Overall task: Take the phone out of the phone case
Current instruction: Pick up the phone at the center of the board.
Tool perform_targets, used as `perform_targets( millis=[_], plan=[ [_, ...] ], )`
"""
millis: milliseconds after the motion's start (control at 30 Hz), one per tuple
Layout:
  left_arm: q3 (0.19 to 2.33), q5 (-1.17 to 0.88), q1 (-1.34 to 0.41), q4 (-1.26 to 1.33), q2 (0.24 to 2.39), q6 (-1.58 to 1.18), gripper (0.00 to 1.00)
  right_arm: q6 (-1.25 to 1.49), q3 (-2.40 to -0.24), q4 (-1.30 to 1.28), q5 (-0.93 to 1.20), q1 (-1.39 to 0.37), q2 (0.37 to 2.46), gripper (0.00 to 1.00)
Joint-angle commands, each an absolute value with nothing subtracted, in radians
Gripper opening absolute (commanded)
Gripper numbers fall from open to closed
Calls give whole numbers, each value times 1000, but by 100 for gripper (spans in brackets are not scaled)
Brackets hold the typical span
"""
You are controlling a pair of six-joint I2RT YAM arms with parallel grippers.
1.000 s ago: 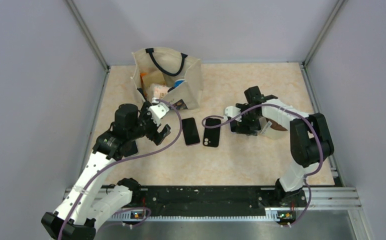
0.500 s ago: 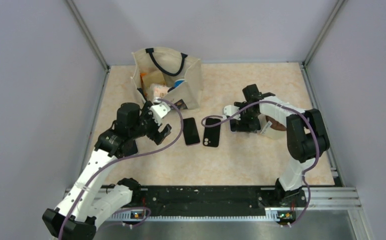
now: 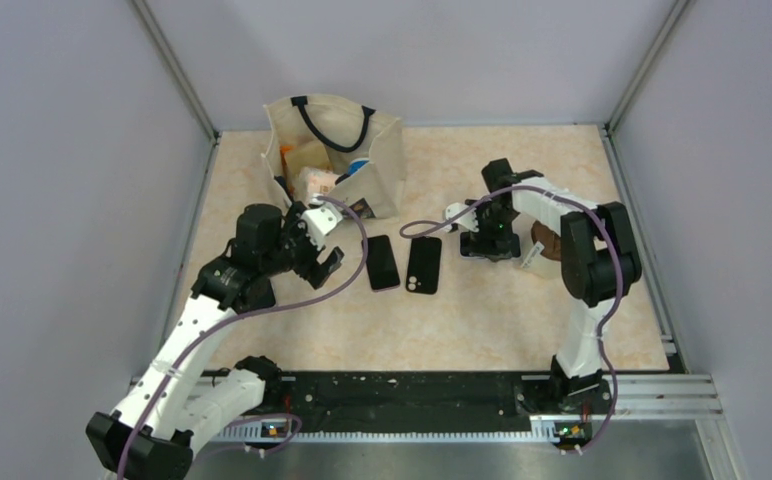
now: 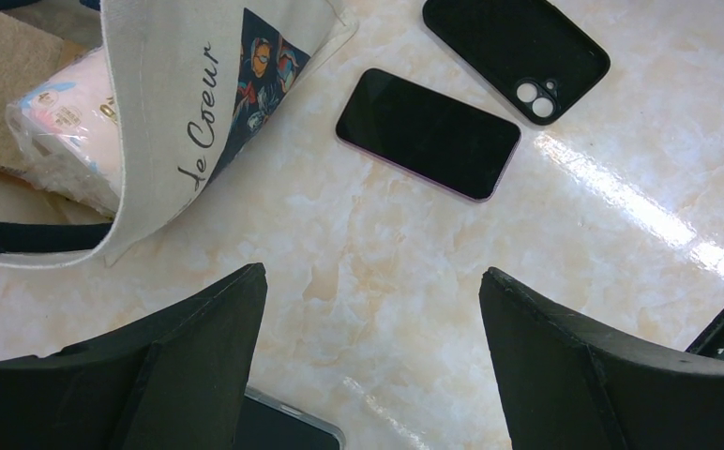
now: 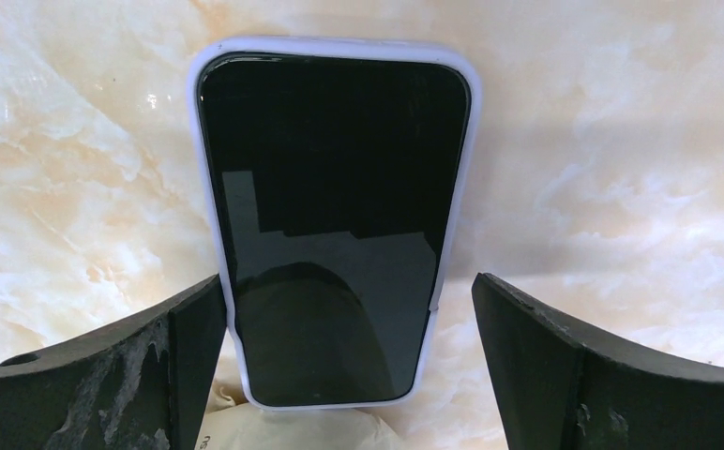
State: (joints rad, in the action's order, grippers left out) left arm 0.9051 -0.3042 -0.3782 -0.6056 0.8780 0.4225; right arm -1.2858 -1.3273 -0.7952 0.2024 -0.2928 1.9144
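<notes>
While right gripper (image 5: 347, 286) gapes, cased phone (image 5: 332, 206) between its fingers, screen up

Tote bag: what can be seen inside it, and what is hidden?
A plastic-wrapped pink pack, an orange item and a blue item show through the open top of the tote bag. Anything deeper is covered by them and the cloth walls.

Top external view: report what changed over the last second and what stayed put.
The elbow of the right arm swung left, toward the centre, and its wrist edged farther away. The right gripper hangs open over the lilac-cased phone; nothing was taken or released. The open left gripper, bare phone, black case and tote bag stayed put.
</notes>
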Motion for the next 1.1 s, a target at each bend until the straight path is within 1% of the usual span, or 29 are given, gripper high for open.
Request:
perform_targets(
  millis=[0, 233, 533, 633, 867, 933, 1067],
  plan=[
    [932, -303, -373, -580, 895, 436, 89, -1324, -1376, -832, 238, -269, 1995, 98],
    [945, -305, -373, -576, 909, 434, 89, -1325, -1403, -873, 264, -256, 2047, 97],
    [946, -287, -373, -572, 895, 427, 89, -1281, -1318, -805, 293, -256, 2010, 86],
    [946, -273, -374, -569, 883, 416, 89, -1260, -1291, -779, 299, -255, 1993, 76],
    [942, -213, -373, -554, 850, 377, 89, -1186, -1232, -733, 355, -254, 1931, 43],
    [942, -188, -374, -540, 843, 358, 89, -1165, -1207, -713, 381, -254, 1900, 36],
    [942, -155, -371, -504, 838, 319, 89, -1122, -1147, -669, 446, -255, 1828, 28]
  ],
)
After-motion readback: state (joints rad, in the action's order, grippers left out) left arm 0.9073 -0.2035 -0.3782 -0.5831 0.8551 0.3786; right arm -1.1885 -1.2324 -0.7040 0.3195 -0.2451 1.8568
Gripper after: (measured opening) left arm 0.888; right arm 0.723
